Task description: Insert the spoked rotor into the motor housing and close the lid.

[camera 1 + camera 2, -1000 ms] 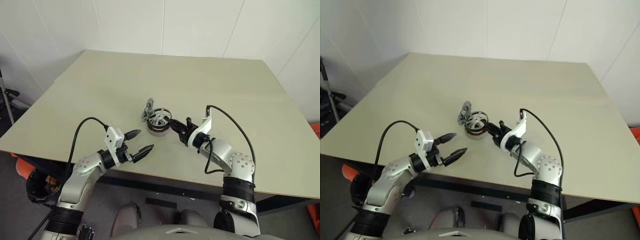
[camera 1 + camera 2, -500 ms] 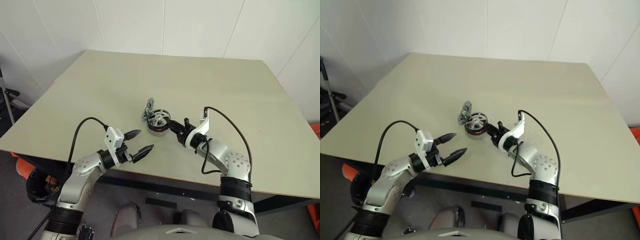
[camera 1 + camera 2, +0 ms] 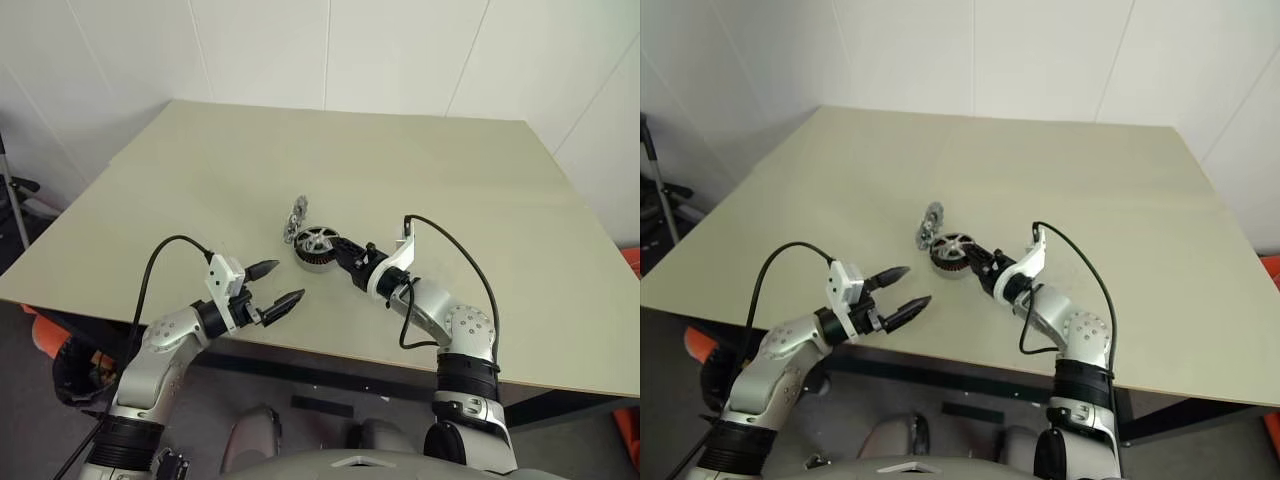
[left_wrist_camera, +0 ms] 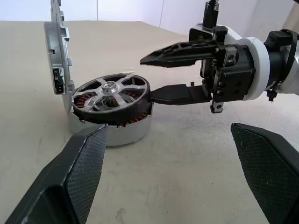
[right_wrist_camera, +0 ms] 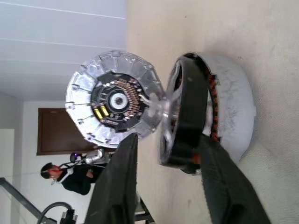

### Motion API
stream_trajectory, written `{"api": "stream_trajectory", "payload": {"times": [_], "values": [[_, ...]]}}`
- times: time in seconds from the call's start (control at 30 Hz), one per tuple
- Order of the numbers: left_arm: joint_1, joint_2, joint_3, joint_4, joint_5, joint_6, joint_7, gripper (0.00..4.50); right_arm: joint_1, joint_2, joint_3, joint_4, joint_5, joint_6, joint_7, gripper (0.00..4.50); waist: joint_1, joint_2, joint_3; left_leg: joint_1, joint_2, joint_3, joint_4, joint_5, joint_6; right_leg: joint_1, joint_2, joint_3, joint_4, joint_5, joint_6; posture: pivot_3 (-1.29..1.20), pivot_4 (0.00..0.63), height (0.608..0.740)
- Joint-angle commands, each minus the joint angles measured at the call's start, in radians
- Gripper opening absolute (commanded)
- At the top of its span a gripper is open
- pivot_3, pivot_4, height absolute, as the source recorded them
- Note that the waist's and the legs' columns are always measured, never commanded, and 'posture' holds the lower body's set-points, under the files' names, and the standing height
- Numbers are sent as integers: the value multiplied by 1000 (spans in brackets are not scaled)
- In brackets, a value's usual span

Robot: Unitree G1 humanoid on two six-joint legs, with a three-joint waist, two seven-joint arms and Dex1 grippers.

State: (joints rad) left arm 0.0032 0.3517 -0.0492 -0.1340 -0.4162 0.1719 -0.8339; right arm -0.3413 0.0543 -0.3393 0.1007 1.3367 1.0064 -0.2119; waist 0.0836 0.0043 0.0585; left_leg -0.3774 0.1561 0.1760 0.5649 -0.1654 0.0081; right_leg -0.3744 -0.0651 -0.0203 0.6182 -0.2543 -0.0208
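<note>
The motor housing (image 4: 122, 132), a grey puck with copper windings, sits mid-table. The spoked rotor (image 4: 111, 95) rests in its top, slightly tilted, with its dark rim standing above the housing wall. The lid (image 4: 58, 52) stands upright, hinged at the housing's far-left rim (image 3: 296, 216). My right gripper (image 4: 147, 78) is open at the rotor's right edge, one finger above the rim and the other (image 4: 174, 94) level with it. In the right wrist view the rotor (image 5: 186, 122) lies between the spread fingers. My left gripper (image 3: 276, 284) hangs open, near the front table edge, apart from the housing.
The beige table (image 3: 420, 170) is bare around the housing. Its front edge (image 3: 330, 352) runs nearer to me than both grippers. White walls stand behind. A person (image 5: 52, 173) shows far off in the right wrist view.
My right gripper's fingers have spread apart and let go of the rotor, which now lies lower and flatter in the housing. The left arm has not moved.
</note>
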Motion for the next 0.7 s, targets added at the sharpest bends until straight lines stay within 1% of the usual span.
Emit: {"api": "stream_trajectory", "payload": {"times": [0.03,0.07,0.2,0.4,0.47,0.5,0.6,0.63,0.7], "values": [[-2,5,12,-44,-17,-11,-4,4500,-5,-22,-7,-40,18,5,-9,2928,0,0,0,1,0,0,0,0,0,1,0,0,0,-1,2,0,0,740],[-1,4,12,-47,-17,-10,-3,4500,-3,-30,-11,-53,29,9,-12,2928,0,0,0,2,0,0,0,0,0,2,0,0,0,-2,4,0,0,740],[0,2,9,-55,-18,-5,1,4500,-3,-65,-23,-102,75,21,-37,2928,11,0,0,2,0,0,1,-1,1,3,0,0,0,-3,4,0,0,740],[-14,-1,5,-58,-19,9,5,4500,-10,-125,-26,-150,145,34,-86,2928,12,0,0,2,0,0,1,0,0,3,0,0,0,-2,4,0,0,740],[-18,-3,4,-57,-18,13,6,4500,-13,-149,-9,-169,136,39,-96,2928,13,0,0,2,0,0,1,0,0,3,0,0,0,-2,4,0,0,740],[-20,-4,4,-57,-18,15,6,4500,-16,-169,21,-194,96,44,-83,2928,13,0,0,2,0,0,1,0,0,3,0,0,0,-2,4,0,0,740],[-24,-5,3,-56,-17,18,7,4500,-25,-229,137,-280,-76,12,0,2341,12,0,0,2,0,0,1,0,0,3,0,0,0,-2,4,0,0,740],[-25,-6,3,-56,-17,19,7,4500,-28,-240,168,-296,-124,-9,24,2072,12,0,0,2,0,0,1,0,0,3,0,0,0,-2,4,0,0,740],[-28,-6,4,-53,-16,19,7,4500,-41,-278,276,-326,-282,-75,94,1338,12,0,0,2,1,0,1,0,0,3,0,0,0,-2,4,0,0,740]]}}
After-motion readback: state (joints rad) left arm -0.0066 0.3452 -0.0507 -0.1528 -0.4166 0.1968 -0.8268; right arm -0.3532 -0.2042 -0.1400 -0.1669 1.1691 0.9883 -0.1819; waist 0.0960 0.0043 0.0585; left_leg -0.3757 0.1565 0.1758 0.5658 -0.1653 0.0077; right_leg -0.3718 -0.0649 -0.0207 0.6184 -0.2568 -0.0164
